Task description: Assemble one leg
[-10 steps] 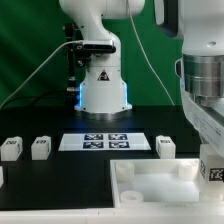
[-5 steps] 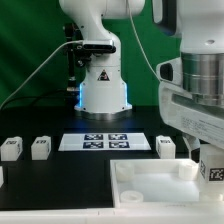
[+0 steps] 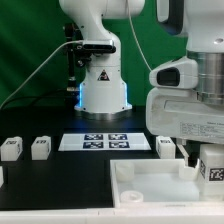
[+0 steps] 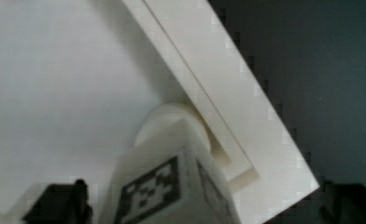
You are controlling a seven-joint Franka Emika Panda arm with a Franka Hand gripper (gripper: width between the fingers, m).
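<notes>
Arm [image 3: 190,112] fills the exterior view's right for me, its big white wrist housing hanging low over the far edge of the panel [image 3: 150,188], hand pointed straight down at the leg. On the wrist view the gripper [image 4: 206,205] sits right above the leg [image 4: 153,185]. I see the two dark fingers [image 4: 55,200] at opposite corners of the shot, jaws spread wide, clear space between each finger and the leg, nothing gripped. The leg stands upright at the panel's corner, its square-sided white body pointing up and its tag face turned to the camera.

Labels now: the leg shows a black-and-white square tag, pattern blurred. On the exterior view the marker board [image 3: 105,141] carries four such tags in front of the robot base [image 3: 103,95], which bears a triangular warning sign [image 3: 103,76]. No lettering is readable anywhere. The other legs [image 3: 41,148] stand apart on the table, three to the left, one beside the board's right end.
</notes>
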